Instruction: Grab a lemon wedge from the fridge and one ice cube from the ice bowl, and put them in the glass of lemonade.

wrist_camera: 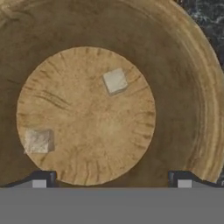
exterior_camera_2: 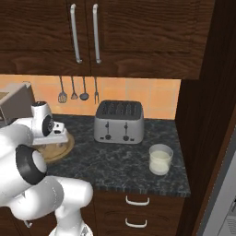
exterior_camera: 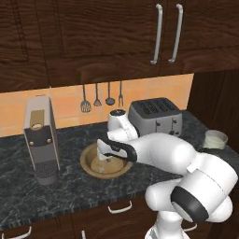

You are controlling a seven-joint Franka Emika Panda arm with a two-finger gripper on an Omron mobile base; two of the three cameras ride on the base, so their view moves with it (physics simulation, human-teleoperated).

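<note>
Ice bowl [wrist_camera: 192, 87] seen from straight above in the hand view, round and tan-brown, with wide rim and flat pale bottom. Two ice cubes inside on the flat bottom, well apart: one ice cube [wrist_camera: 115, 81] near the middle, slightly toward the top of that view, second ice cube [wrist_camera: 37, 141] at the lower left edge of the flat part. Gripper [wrist_camera: 111, 183] held directly over the bowl, fingertips [wrist_camera: 39, 183] spread wide at the two sides of the bottom of the view, nothing between them. Neither cube touched.

In the left base view, bowl [exterior_camera: 88, 164] placed on the dark speckled counter [exterior_camera: 28, 191], between the coffee machine [exterior_camera: 41, 139] on its left and the toaster [exterior_camera: 155, 116] behind and to its right. Gripper [exterior_camera: 104, 156] held above the bowl, arm bent over it from the lower right. In the right base view, bowl [exterior_camera_2: 62, 150] partly covered by the arm, gripper [exterior_camera_2: 59, 135] just above it.

Glass of lemonade [exterior_camera_2: 161, 160] stood upright near the right end of the counter, in front of the toaster [exterior_camera_2: 119, 121] and to its right, well apart from the bowl; seen also in the left base view [exterior_camera: 215, 139]. Pale liquid inside.

Four utensils [exterior_camera: 97, 96] hung on the orange tiled wall behind the bowl. Dark wood cabinets [exterior_camera_2: 138, 32] with two long handles above.
</note>
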